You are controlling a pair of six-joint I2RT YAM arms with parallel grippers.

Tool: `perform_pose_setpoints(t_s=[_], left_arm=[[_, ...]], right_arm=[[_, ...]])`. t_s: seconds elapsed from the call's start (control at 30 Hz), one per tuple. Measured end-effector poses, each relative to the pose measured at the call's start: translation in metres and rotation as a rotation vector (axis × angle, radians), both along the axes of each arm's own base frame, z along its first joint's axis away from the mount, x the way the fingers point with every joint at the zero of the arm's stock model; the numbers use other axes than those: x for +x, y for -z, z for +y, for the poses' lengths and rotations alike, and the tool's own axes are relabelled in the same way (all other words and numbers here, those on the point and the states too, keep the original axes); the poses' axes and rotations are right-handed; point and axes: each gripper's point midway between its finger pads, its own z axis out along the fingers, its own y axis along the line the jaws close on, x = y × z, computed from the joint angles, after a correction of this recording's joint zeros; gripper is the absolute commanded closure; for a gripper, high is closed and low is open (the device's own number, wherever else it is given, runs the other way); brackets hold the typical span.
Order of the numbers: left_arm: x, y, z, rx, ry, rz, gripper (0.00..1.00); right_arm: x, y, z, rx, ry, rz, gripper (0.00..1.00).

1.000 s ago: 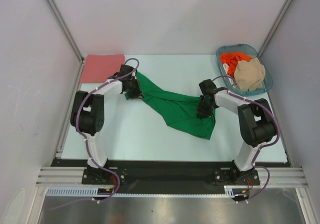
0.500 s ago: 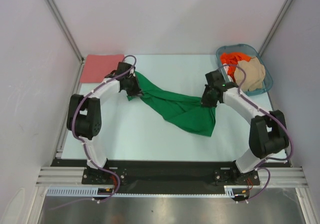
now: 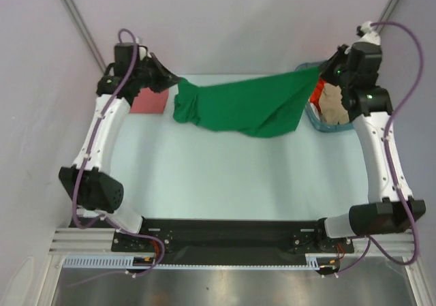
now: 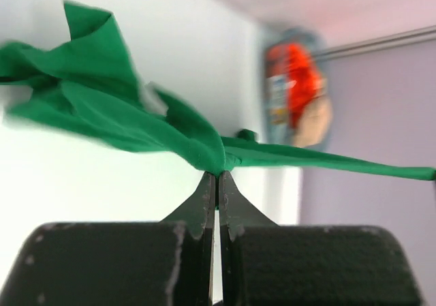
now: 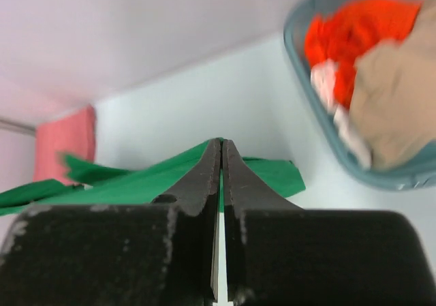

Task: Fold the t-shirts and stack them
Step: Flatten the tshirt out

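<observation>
A bright green t-shirt [image 3: 245,108] hangs stretched in the air over the back of the table, held between both raised arms. My left gripper [image 3: 178,81] is shut on its bunched left end, with cloth pinched at the fingertips [image 4: 218,175]. My right gripper [image 3: 320,71] is shut on its right corner [image 5: 221,142], and the green t-shirt [image 5: 136,183] trails to the left below it. A folded salmon-pink t-shirt [image 3: 151,101] lies at the back left, partly hidden behind the left arm. An orange-red t-shirt [image 5: 354,26] and a beige t-shirt [image 5: 402,95] sit crumpled in the basket.
The blue-grey plastic basket [image 3: 315,120] stands at the back right, just behind and below the right gripper. White side walls with metal corner posts [image 3: 78,20] close in the table on three sides. Both arm bases are bolted at the near edge.
Both arms have risen from the table and swung back and outward, lifting the green t-shirt and pulling it taut. The right gripper has shut on its corner.
</observation>
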Motion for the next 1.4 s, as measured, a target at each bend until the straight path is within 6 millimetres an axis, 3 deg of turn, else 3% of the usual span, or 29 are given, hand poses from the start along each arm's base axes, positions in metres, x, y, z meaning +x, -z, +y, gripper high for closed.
perform_pose_setpoints(t_s=[0.13,0.27,0.4,0.63,0.73,0.8,0.9,1.03,1.13,1.27,1.4], left_arm=[[-0.023,-0.077,0.013,-0.064,-0.011,-0.14,1.0],[-0.044,-0.117,0.017,-0.057,0.003,-0.217,1.0],[-0.079,-0.137,0.027,-0.019,-0.013,-0.269,1.0],[-0.169,-0.233,0.035,-0.028,0.001,-0.608,1.0],[-0.209,-0.264,0.04,-0.029,0.001,-0.749,1.0],[-0.232,-0.277,0.042,-0.034,0.003,-0.819,1.0],[-0.244,-0.282,0.042,-0.022,0.012,-0.857,1.0],[-0.222,-0.278,0.041,0.008,0.017,-0.833,1.0],[-0.213,-0.289,0.039,0.011,0.027,-0.847,1.0],[-0.221,-0.295,0.033,0.004,0.072,-0.867,1.0],[-0.273,-0.305,0.029,-0.007,0.131,-0.939,1.0]], right_arm=[[-0.036,-0.078,-0.01,-0.033,0.013,-0.184,1.0],[-0.071,-0.124,-0.015,-0.035,0.017,-0.295,1.0],[-0.107,-0.128,-0.011,-0.023,-0.009,-0.3,1.0],[-0.163,-0.122,-0.002,0.0,-0.074,-0.265,1.0],[-0.177,-0.113,0.001,0.006,-0.087,-0.218,1.0],[-0.183,-0.102,0.001,0.006,-0.09,-0.181,1.0],[-0.182,-0.079,0.003,0.018,-0.099,-0.104,1.0],[-0.18,-0.066,0.01,0.029,-0.133,-0.045,1.0],[-0.187,-0.064,0.013,0.024,-0.162,-0.041,1.0],[-0.224,-0.088,0.015,0.009,-0.19,-0.116,1.0],[-0.281,-0.144,0.012,0.001,-0.19,-0.309,1.0]])
